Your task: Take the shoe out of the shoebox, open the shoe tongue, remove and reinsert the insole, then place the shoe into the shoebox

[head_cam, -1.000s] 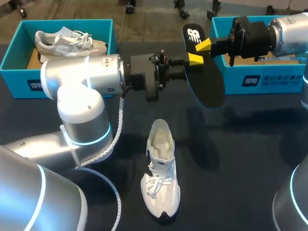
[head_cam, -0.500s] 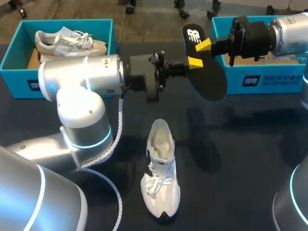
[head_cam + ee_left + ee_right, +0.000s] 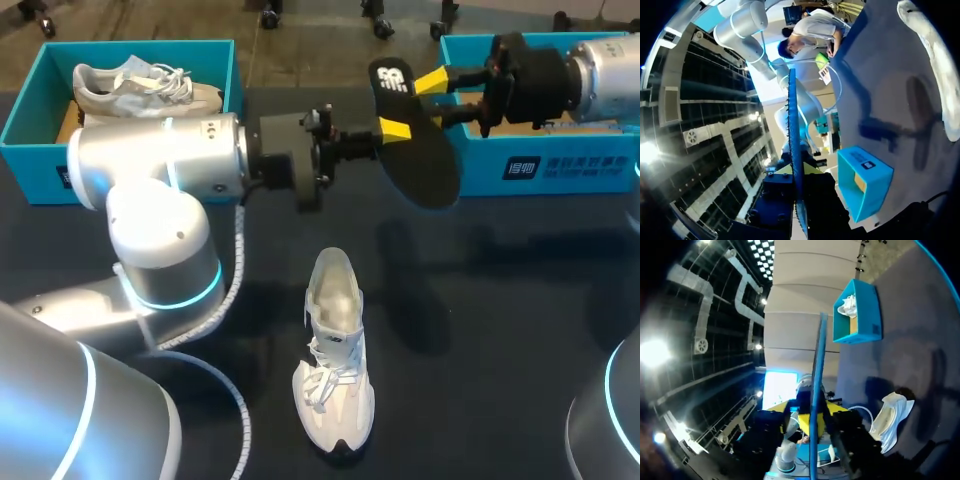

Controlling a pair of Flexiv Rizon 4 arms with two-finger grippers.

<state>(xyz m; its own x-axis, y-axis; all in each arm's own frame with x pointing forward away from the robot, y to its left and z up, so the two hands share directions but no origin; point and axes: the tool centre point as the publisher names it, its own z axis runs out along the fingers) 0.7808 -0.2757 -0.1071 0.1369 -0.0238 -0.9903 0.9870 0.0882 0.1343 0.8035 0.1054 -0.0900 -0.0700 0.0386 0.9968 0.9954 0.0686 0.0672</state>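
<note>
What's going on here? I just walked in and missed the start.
Both arms hold the black insole up in the air between them: the left gripper and the right gripper are each shut on it. The white shoe stands on the table below, the insole not yet put back.

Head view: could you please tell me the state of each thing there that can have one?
Insole: out of the shoe, held in the air.
Left gripper: jaws shut on the insole.
Right gripper: jaws shut on the insole.
Shoe: upright on the table, mouth open.
Left shoebox: open, second shoe inside.
Right shoebox: open, inside mostly hidden by the arm.
</note>
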